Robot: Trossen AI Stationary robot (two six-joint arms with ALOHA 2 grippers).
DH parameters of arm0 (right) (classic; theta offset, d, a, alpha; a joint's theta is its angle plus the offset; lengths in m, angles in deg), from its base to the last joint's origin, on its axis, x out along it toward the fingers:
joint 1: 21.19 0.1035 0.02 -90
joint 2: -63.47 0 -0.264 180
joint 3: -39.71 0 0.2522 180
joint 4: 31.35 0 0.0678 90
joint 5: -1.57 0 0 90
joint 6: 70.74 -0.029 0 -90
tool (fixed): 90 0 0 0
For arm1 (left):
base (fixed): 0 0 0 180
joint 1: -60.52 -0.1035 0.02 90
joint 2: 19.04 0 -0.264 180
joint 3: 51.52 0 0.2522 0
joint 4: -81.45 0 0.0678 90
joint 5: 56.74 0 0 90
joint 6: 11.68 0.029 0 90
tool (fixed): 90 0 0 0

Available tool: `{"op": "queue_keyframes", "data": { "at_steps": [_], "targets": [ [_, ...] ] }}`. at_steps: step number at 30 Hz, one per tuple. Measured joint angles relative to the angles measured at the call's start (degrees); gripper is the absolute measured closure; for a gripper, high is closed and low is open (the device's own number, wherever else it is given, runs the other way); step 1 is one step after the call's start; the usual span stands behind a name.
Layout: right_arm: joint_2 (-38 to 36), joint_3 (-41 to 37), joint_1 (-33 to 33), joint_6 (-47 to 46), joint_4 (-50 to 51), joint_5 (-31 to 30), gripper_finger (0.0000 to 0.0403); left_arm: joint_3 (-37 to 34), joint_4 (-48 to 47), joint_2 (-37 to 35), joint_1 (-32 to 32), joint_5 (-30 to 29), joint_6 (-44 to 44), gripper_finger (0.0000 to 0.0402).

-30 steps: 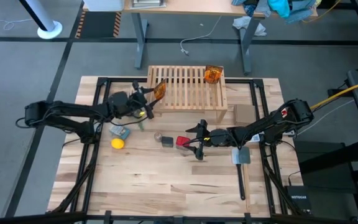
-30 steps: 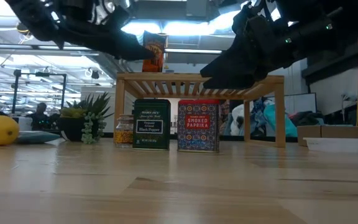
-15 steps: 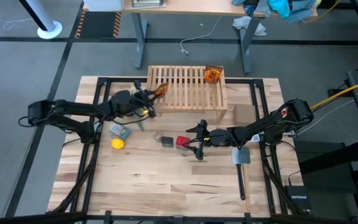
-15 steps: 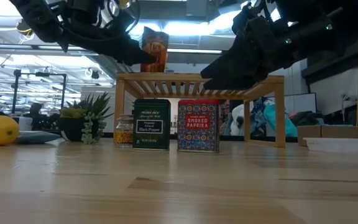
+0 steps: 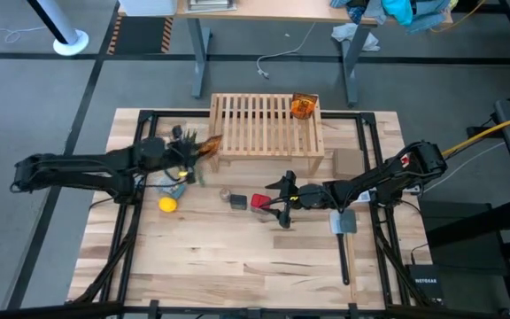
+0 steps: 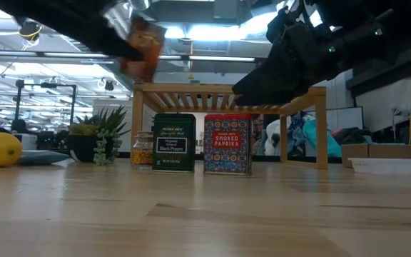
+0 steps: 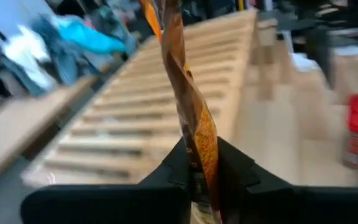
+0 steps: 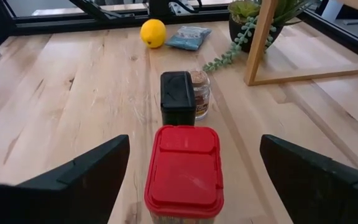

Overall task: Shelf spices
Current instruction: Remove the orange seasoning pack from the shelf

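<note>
Orange packet (image 5: 209, 143), pinched in the left gripper (image 7: 201, 168), has just been taken off the shelf (image 5: 264, 124) and is just beside its left end, while the right gripper (image 8: 191, 168) hangs spread just right of the red tin (image 8: 185, 171).

Shelf (image 5: 266, 126): far-centre of the table (image 5: 237, 257).
Packet on shelf (image 5: 303, 106): far right corner of the slats.
Held packet (image 5: 209, 144): pinched in the left gripper (image 5: 198, 147), in the air just beside the shelf's left end.
Plant (image 5: 193, 170): near the shelf's left leg.
Jar (image 5: 225, 194), box (image 5: 238, 201), tin (image 5: 259, 201): a row left to right, before the shelf.
Right gripper (image 5: 281, 201): fingers spread, just right of the tin.
Round toy (image 5: 167, 205): left of the row.
</note>
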Motion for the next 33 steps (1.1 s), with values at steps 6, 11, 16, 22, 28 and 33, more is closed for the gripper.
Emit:
{"op": "queue_keyframes", "data": {
  "at_steps": [6, 11, 16, 22, 28, 33],
  "targets": [
    [0.02, 0.0, 0.04, -1.43, 0.23, 0.21, 0.0036, 0.02, -22.29, -11.81, 5.1, 0.02, -13.76, 0.0372],
    [0.02, 0.0, 0.04, -1.53, 0.26, 0.48, 0.0036, -2.07, -28.03, -15.58, 11.57, 3.8, -21.02, 0.0372],
    [0.02, 0.0, 0.04, -1.53, 0.26, 0.48, 0.0036, -6.21, -27.28, -15.4, 18.34, 6.46, -26.55, 0.0372],
    [0.02, 0.0, 0.04, -1.53, 0.35, 0.48, 0.0036, -15.82, -12.91, -14.12, 23.66, 4.94, -29.45, 0.0372],
    [0.02, 0.0, 0.04, -1.53, 0.35, 0.48, 0.0036, -24.89, 5.73, -12.85, 25.55, 0.87, -23.68, 0.0372],
    [0.02, 0.0, 0.04, -1.53, 0.3, 0.47, 0.0036, -28.46, 12.01, -12.45, 25.55, -0.64, -20.94, 0.0372]
  ]
}}
